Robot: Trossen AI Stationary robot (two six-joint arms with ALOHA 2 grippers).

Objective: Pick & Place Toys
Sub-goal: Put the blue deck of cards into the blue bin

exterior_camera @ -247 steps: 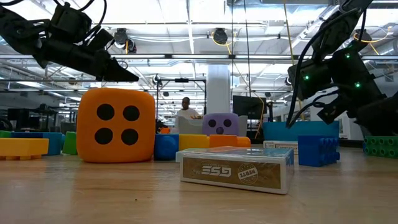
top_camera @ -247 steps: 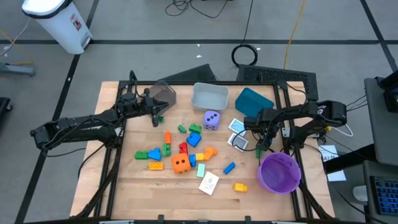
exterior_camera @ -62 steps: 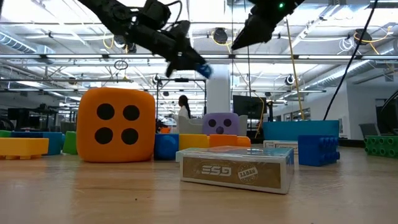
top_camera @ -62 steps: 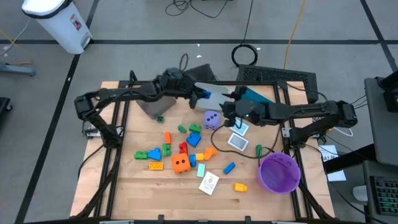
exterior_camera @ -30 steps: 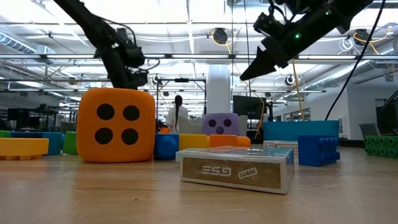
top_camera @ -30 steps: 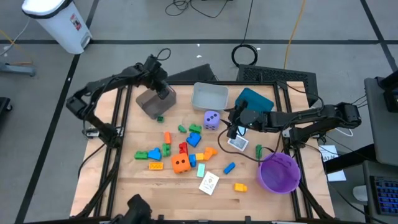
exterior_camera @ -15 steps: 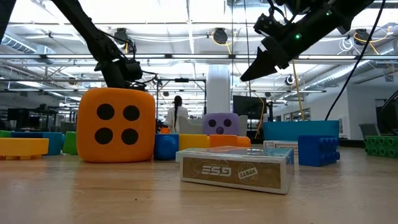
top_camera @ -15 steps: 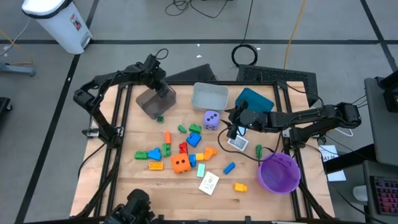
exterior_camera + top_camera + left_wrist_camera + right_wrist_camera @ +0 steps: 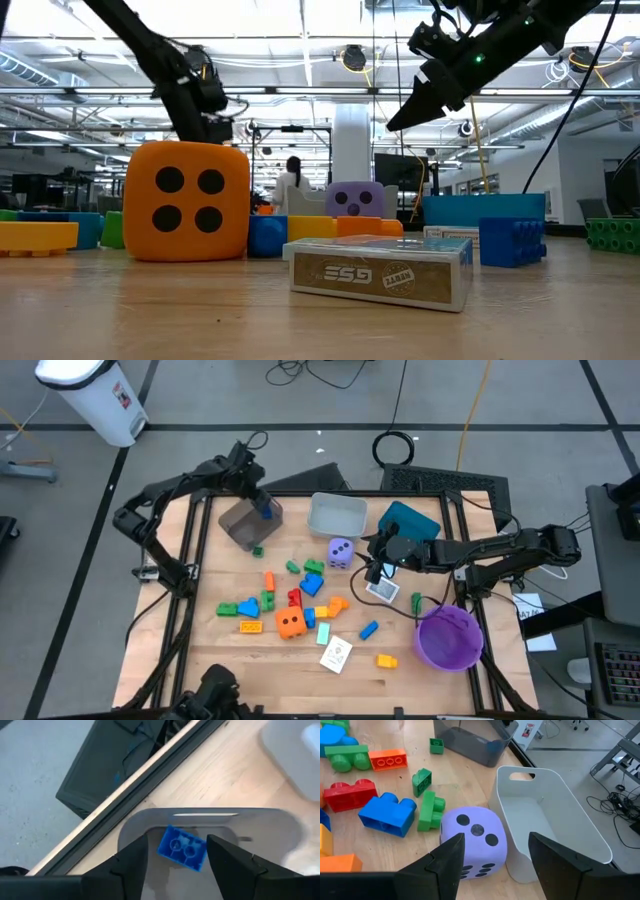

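Observation:
My left gripper (image 9: pixel 258 498) hangs open over the dark grey bin (image 9: pixel 245 525) at the table's far left. A blue block (image 9: pixel 182 847) shows inside the bin's mouth, between the fingers and touching neither. My right gripper (image 9: pixel 372 565) stands open in the air just right of the purple die (image 9: pixel 472 842), well above the table in the low view (image 9: pixel 398 120). The other toys lie mid-table: an orange die (image 9: pixel 291 623), several small blocks (image 9: pixel 300 585) and white-blue cards (image 9: pixel 383 588).
A pale grey bin (image 9: pixel 336 515) and a teal bin (image 9: pixel 408 523) stand at the far edge, and a purple bowl (image 9: pixel 448 638) stands at the near right. A card pack (image 9: pixel 336 653) lies near the front edge. A person (image 9: pixel 293 182) stands far behind the table.
My left gripper has opened over the dark grey bin and let go of the blue block, which now shows loose inside the bin.

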